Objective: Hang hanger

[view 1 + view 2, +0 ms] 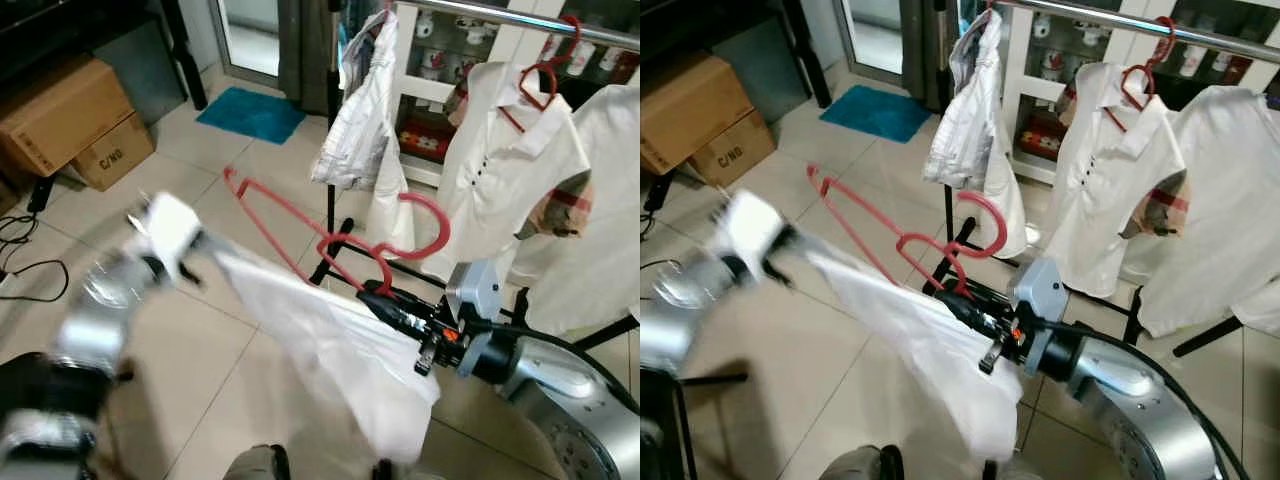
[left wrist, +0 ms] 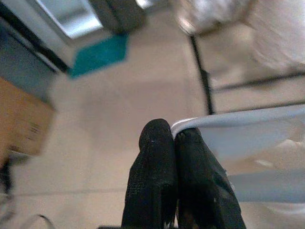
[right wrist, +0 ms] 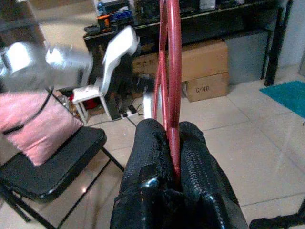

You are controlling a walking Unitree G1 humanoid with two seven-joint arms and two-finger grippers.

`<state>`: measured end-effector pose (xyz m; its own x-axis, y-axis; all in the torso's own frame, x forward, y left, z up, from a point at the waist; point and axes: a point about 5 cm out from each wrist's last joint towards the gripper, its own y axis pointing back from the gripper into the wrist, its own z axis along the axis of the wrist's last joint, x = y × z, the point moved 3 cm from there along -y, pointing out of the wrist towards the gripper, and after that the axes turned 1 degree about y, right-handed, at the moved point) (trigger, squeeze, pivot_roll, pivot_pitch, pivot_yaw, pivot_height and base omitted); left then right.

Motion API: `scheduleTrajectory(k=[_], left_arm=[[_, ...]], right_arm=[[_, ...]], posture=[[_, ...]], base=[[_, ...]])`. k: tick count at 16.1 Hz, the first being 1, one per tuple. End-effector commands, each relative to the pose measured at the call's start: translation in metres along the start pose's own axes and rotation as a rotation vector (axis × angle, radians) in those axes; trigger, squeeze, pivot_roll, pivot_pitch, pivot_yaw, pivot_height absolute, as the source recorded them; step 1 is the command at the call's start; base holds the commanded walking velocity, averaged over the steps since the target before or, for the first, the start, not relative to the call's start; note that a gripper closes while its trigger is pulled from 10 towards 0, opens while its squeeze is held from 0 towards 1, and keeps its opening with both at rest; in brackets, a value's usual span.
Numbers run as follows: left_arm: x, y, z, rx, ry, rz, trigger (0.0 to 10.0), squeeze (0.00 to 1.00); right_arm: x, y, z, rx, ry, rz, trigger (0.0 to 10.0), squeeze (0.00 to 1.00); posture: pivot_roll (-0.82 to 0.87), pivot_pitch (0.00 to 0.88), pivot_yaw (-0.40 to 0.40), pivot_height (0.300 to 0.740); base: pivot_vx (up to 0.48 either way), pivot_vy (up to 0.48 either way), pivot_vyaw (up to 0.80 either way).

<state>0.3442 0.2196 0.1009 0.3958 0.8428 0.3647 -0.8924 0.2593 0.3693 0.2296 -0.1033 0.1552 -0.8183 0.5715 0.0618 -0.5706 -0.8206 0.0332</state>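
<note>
1. The right pincer (image 1: 375,295) is clenched on the red hanger (image 1: 300,225); the right wrist view shows the red wire pressed between its two black fingers (image 3: 152,157), near the neck of the hanger.
2. The hanger is in the air in front of the robot, above the tiled floor (image 1: 200,340). Its long axis runs from the pincer away to the robot's left and a little upward. Its hook (image 1: 425,225) curls up just beside the pincer, on the side toward the clothes rack.
3. A white garment (image 1: 330,350) is draped below the hanger. The left pincer (image 2: 174,157) is clenched on an edge of this cloth, out to the robot's left; this arm is blurred in the head views.
4. The rail (image 1: 520,18) of the rack lies above and ahead of the right pincer, to the robot's right. A white shirt (image 1: 510,160) already hangs there on another red hanger, and a striped shirt (image 1: 360,110) hangs further left.
5. In my judgement the right arm is the nearer one to the rail, so the hook must go up and forward to the free part of the rail between the hanging clothes.
</note>
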Motion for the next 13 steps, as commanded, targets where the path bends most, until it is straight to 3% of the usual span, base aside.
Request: scheduleTrajectory(k=[1, 2, 3, 5, 6, 8, 10, 11, 12, 13], left_arm=[[-0.024, -0.001, 0.017, -0.078, 0.009, -0.112, 0.0, 0.00], [-0.051, 0.003, 0.030, -0.148, 0.020, -0.241, 0.0, 0.00], [-0.090, 0.013, 0.047, -0.238, 0.022, -0.441, 0.0, 0.00], [-0.133, 0.036, 0.068, -0.338, 0.048, -0.670, 0.0, 0.00], [-0.143, 0.049, 0.075, -0.368, 0.077, -0.747, 0.0, 0.00], [-0.146, 0.061, 0.075, -0.366, 0.087, -0.793, 0.0, 0.00], [-0.131, 0.058, 0.062, -0.322, 0.107, -0.665, 0.0, 0.00], [-0.106, 0.052, 0.048, -0.290, 0.174, -0.439, 4.2, 0.00], [-0.096, 0.050, 0.043, -0.278, 0.205, -0.348, 4.2, 0.00], [-0.078, 0.049, 0.033, -0.259, 0.265, -0.178, 10.0, 0.00]], right_arm=[[-0.001, -0.004, 0.001, -0.018, -0.029, -0.056, 0.0, 0.00], [-0.008, -0.011, -0.003, -0.010, -0.014, -0.141, 0.0, 0.00], [-0.024, -0.019, -0.008, -0.001, -0.001, -0.293, 0.0, 0.00], [-0.052, -0.025, -0.005, -0.040, -0.035, -0.514, 0.0, 0.00], [-0.062, -0.022, -0.004, -0.046, -0.049, -0.607, 0.0, 0.00], [-0.074, -0.014, -0.004, -0.049, -0.031, -0.690, 0.0, 0.00], [-0.085, -0.003, -0.009, -0.032, -0.030, -0.777, 0.0, 0.00], [-0.087, 0.001, -0.024, 0.048, -0.044, -0.787, 10.0, 0.00], [-0.086, 0.002, -0.032, 0.095, -0.057, -0.778, 10.0, 0.00], [-0.083, 0.003, -0.038, 0.108, -0.056, -0.759, 10.0, 0.00]], posture=[[-0.07, 0.134, 0.058, 0.740], [-0.06, 0.136, 0.054, 0.740], [-0.06, 0.137, 0.054, 0.740], [-0.06, 0.136, 0.053, 0.740], [-0.06, 0.135, 0.053, 0.740], [-0.06, 0.135, 0.053, 0.740], [-0.06, 0.133, 0.056, 0.740], [-0.06, 0.133, 0.056, 0.740], [-0.05, 0.133, 0.048, 0.740], [-0.05, 0.131, 0.045, 0.740]], base=[[0.000, 0.000, 0.00], [0.000, 0.000, 0.00], [0.000, 0.000, 0.00], [0.000, 0.000, 0.00], [0.000, 0.000, 0.00], [0.000, 0.000, 0.00], [0.000, 0.000, 0.00], [0.000, 0.000, 0.00], [0.000, 0.000, 0.00], [0.000, 0.000, 0.00]])
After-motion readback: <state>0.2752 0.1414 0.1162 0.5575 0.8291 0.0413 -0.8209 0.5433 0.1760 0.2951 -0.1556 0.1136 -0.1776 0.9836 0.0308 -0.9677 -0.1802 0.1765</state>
